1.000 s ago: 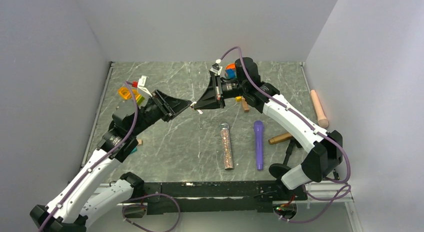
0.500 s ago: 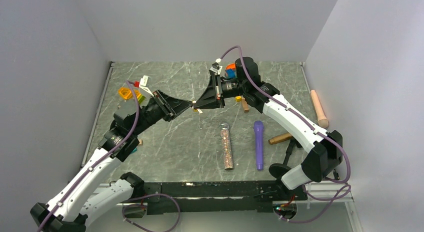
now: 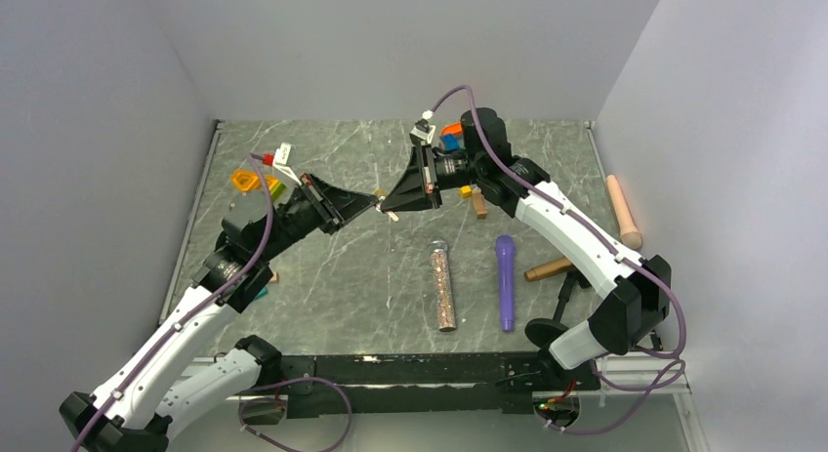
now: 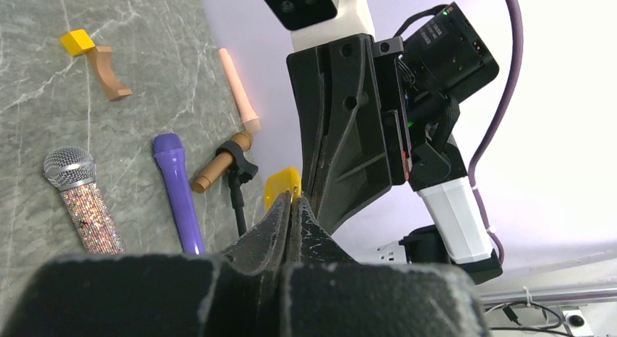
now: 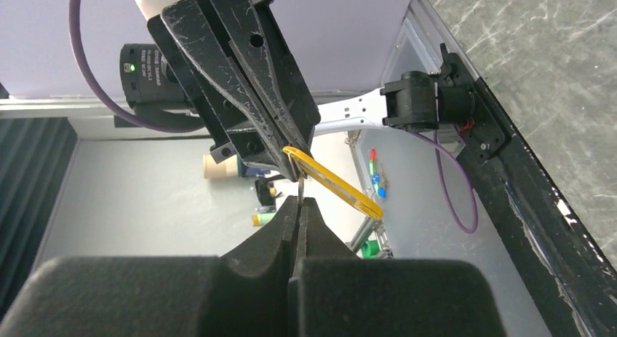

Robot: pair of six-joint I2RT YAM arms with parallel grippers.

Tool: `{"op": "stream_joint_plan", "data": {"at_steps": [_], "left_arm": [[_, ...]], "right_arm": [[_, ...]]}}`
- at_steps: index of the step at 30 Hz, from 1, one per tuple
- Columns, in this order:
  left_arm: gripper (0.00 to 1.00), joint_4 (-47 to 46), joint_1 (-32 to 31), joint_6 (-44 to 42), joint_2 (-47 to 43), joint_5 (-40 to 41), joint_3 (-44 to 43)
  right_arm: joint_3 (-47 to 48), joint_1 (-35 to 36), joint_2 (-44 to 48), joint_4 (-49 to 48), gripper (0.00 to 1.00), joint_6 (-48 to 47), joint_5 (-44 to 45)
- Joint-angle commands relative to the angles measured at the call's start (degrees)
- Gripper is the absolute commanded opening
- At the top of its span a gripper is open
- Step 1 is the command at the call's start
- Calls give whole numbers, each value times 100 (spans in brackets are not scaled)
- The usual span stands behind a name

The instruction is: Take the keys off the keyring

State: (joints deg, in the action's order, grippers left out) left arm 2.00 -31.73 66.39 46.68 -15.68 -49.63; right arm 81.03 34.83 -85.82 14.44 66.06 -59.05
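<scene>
A: Judging by the wrist views, what is held by the left hand (image 3: 375, 205)?

B: It is closed on one end of the yellow key (image 5: 335, 183), which is kept in the air above the middle of the worktop (image 3: 351, 276).

A: And the right hand (image 3: 389, 208)?

B: It is brought tip to tip with the left and is pinched shut on a thin wire, the keyring (image 5: 299, 189), just under the key's held end.

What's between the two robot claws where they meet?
A flat yellow key, up in the air. The left gripper pinches one end; the right gripper is shut just below it. The right wrist view shows it.
</scene>
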Motion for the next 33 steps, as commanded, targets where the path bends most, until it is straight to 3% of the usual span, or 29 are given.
{"op": "stream_joint_plan", "data": {"at_steps": [1, 8, 26, 33], "left_arm": [[0, -45, -44, -216, -89, -308, -271], [0, -344, -44, -107, -14, -720, -180], [0, -252, -47, -245, 795, -2150, -1100], [0, -209, -49, -229, 702, -2120, -1132]], "right_arm": [[354, -37, 38, 506, 0, -564, -133], [513, -21, 36, 647, 0, -962, -251], [1533, 24, -146, 2872, 0, -3851, -86], [1462, 17, 6, 2818, 0, -3951, 159]]}}
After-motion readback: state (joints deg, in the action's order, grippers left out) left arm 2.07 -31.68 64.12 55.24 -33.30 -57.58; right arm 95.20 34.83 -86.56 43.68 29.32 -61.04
